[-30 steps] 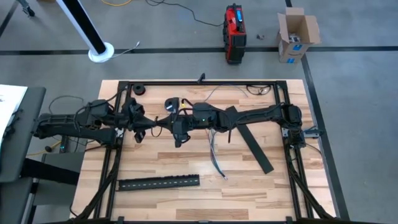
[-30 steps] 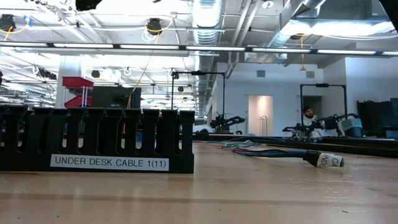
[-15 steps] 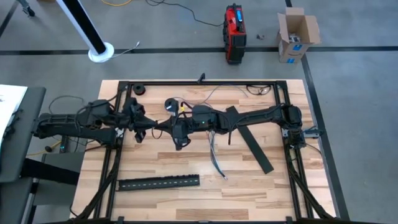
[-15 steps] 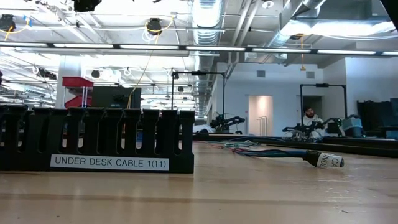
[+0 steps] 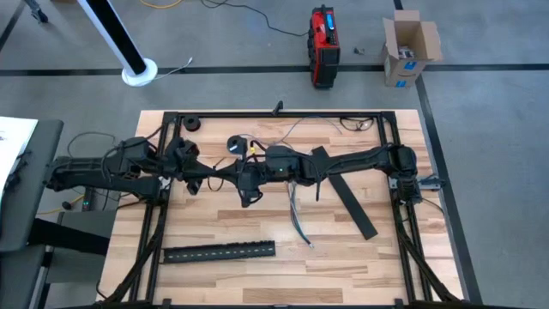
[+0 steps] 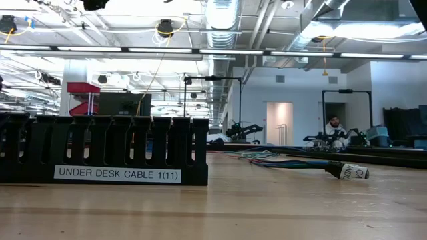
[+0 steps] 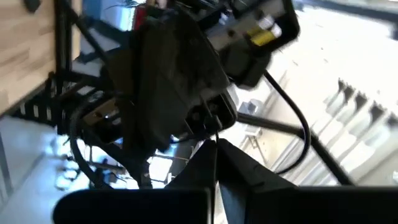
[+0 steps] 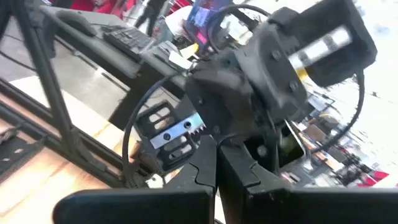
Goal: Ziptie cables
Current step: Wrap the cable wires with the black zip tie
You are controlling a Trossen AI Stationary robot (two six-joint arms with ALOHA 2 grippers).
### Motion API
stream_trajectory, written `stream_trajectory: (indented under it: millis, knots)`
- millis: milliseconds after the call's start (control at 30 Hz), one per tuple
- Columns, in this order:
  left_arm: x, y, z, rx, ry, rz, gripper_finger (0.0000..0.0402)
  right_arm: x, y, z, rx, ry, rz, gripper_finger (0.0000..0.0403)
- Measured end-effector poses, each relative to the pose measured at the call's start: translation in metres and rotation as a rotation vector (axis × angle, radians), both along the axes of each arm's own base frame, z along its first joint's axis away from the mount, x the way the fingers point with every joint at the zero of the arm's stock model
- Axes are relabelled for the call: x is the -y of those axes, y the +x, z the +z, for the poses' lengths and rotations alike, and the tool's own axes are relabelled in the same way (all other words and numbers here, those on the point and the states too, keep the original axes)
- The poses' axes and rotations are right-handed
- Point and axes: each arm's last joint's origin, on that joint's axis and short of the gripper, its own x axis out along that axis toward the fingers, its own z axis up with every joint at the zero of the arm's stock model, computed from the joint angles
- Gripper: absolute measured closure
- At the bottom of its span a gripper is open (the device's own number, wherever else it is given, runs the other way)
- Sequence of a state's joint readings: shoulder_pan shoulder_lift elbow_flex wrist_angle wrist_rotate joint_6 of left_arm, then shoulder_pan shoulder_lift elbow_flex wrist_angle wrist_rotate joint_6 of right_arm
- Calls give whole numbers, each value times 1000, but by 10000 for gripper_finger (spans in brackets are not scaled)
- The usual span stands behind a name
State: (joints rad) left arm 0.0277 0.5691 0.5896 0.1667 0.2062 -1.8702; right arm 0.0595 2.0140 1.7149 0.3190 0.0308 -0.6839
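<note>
Both arms meet head to head over the back half of the table, a bit left of centre. The left gripper and the right gripper sit nose to nose, practically touching in the high view. In each wrist view the arm's own fingers look pressed together at the tips, with just a thin pale line running between them, so both look closed. What they're pinching I honestly can't tell, too cluttered.

The cables hang out from under the right arm and trail toward the front of the table, ending in a single plug near the middle. In the low view they lie flat across the wood with a labelled plug end at the right. More thin wire loops sit near the back rail.

Compared with a second ago, barely anything differs. The right arm's wrist has crept a touch toward the left arm, so the gap between the two grippers is tighter. The cables on the table haven't shifted, and neither have the slotted strip at the front, the flat strip on the right, or the tape roll at the back
</note>
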Motion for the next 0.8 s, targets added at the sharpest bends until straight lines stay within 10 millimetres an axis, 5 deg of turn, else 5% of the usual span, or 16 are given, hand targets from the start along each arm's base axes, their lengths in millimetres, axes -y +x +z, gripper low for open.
stream_trajectory:
  millis: [200, 600, 800]
  knots:
    - [-1, -9, 4, 62, 158, 60, 359, 0, 0, 2, 15, 3, -3, 403]
    - [1, -14, 0, 36, 237, 22, 212, -2, 0, 4, 34, 28, 6, 403]
    - [1, -18, -2, 36, 325, 37, 185, -2, -1, 4, 37, 51, 7, 403]
